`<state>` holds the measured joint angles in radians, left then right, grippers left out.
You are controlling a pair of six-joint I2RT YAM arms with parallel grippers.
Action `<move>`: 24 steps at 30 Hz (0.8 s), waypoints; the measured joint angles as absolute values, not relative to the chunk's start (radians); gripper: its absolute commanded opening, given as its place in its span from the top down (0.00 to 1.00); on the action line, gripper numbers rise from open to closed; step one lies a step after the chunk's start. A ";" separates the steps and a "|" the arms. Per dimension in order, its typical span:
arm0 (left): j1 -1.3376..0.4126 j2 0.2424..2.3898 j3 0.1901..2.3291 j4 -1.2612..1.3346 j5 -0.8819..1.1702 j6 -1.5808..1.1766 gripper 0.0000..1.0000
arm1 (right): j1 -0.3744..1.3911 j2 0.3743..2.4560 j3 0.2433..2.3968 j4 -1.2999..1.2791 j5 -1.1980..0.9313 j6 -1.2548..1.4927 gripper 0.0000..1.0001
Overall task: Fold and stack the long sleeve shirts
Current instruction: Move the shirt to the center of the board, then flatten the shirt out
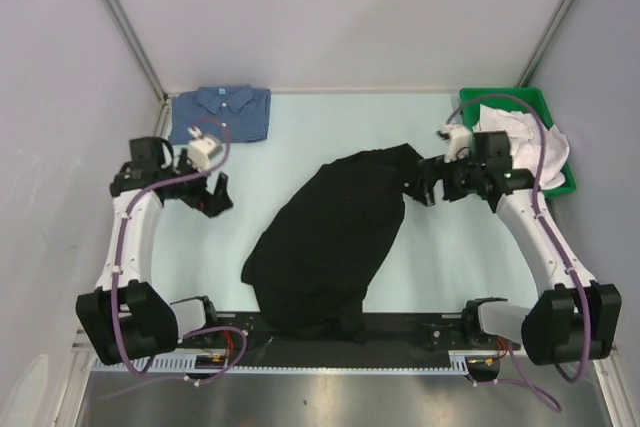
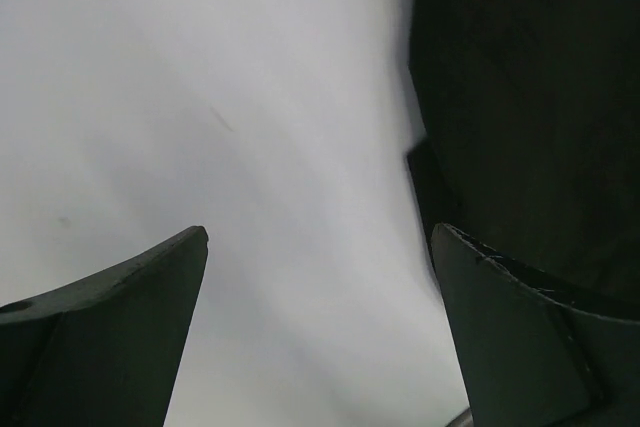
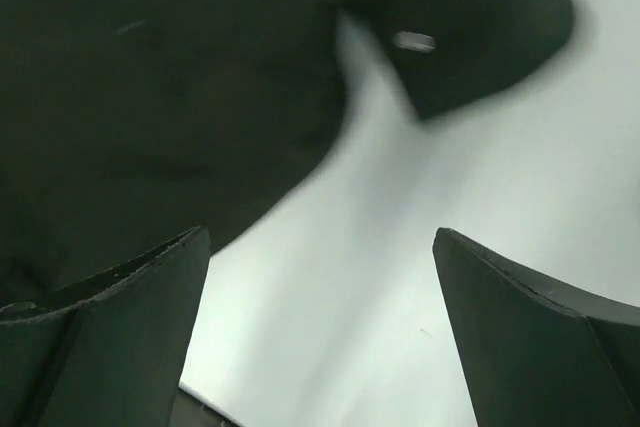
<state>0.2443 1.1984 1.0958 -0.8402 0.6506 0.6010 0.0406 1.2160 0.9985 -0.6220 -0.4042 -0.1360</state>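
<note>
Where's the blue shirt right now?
In the top view, the blue shirt lies folded at the far left corner of the table, just beyond the left gripper.

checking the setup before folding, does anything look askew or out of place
The black shirt lies crumpled and diagonal, its near end overhanging the table's front edge. The blue shirt sits neatly folded.

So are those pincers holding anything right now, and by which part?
Nothing is held. The left pincer and the right pincer both stand open with nothing between their fingers. The black shirt lies loose, its edge near the right pincer.
</note>
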 measured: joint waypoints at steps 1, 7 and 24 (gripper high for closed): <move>0.221 1.199 1.057 -0.855 0.647 0.646 0.02 | 0.079 1.205 1.001 -0.632 -0.427 -0.157 0.00; 0.165 1.268 0.903 -0.899 0.638 0.734 0.05 | 0.492 1.173 1.002 -0.658 -0.507 -0.313 0.03; 0.022 1.544 0.871 -0.893 0.663 0.723 0.12 | 1.119 1.356 0.933 -0.669 -0.469 -0.569 0.06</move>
